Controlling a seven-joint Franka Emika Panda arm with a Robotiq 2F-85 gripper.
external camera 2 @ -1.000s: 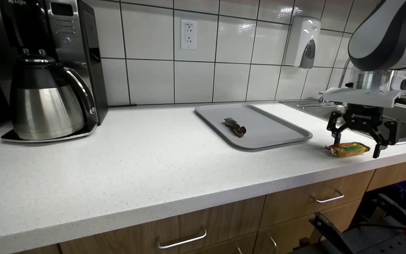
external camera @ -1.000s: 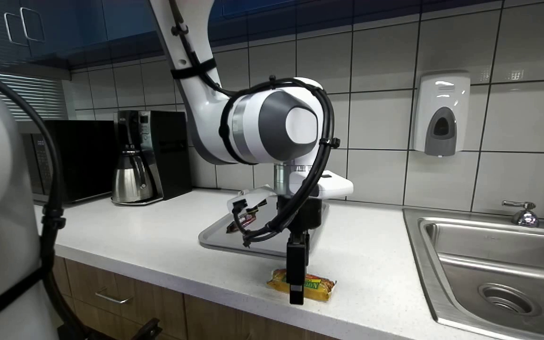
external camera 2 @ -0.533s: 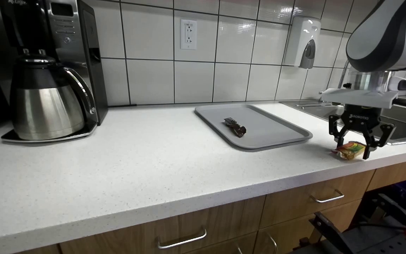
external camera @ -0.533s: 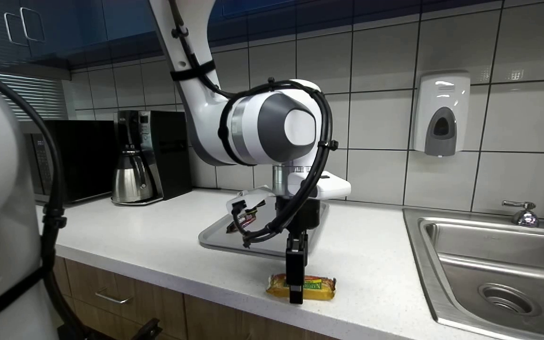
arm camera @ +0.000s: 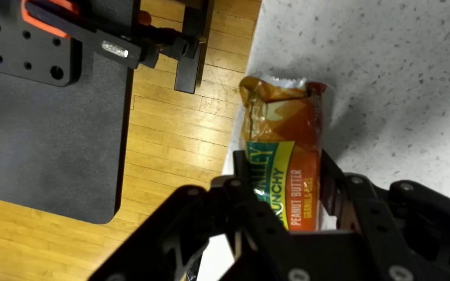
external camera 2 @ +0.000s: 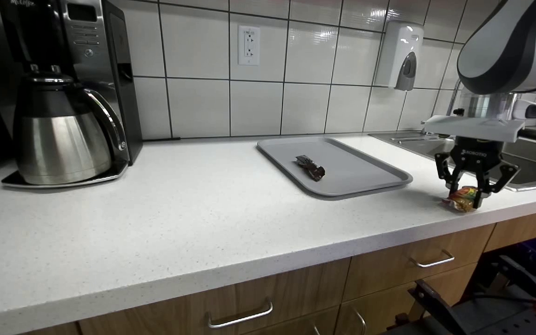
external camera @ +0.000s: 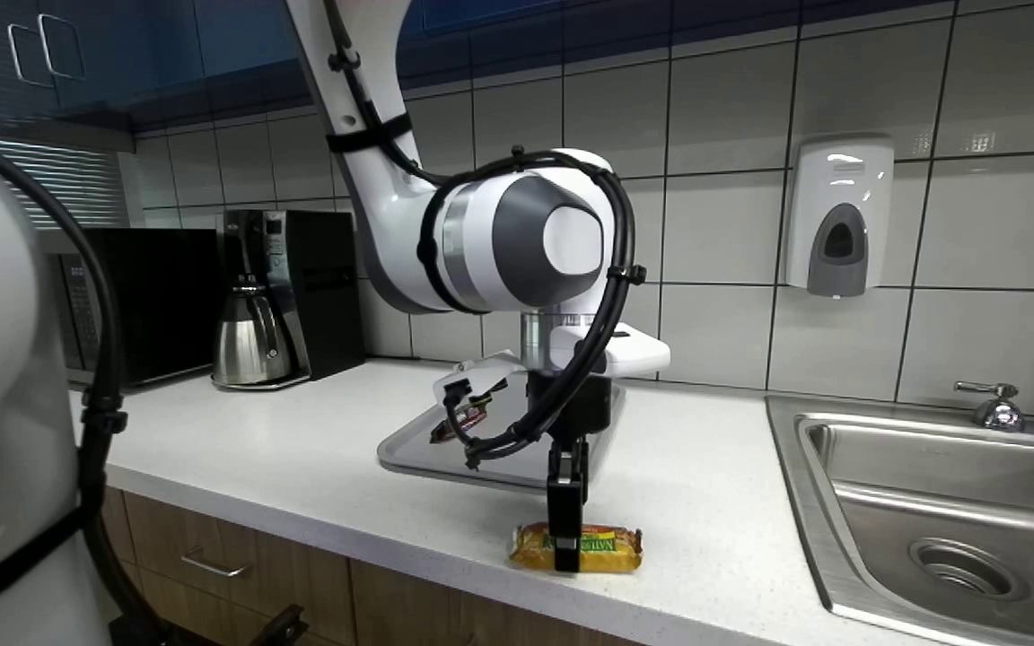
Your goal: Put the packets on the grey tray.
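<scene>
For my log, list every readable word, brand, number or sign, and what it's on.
"...ALLEY": wrapper
"...RUNCHY": wrapper
"PEANUT BUTTER": wrapper
"GRANOLA BARS": wrapper
"NATU...": wrapper
"ROBOTIQ": housing above jaws
"Mr. Coffee": coffee maker
Too small or blurred: coffee maker buttons, dark packet, dispenser, outlet, microwave.

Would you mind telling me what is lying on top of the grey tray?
A small dark packet lies on the grey tray, seen in both exterior views. Whatever is directly beneath that packet is covered and cannot be seen.
</scene>
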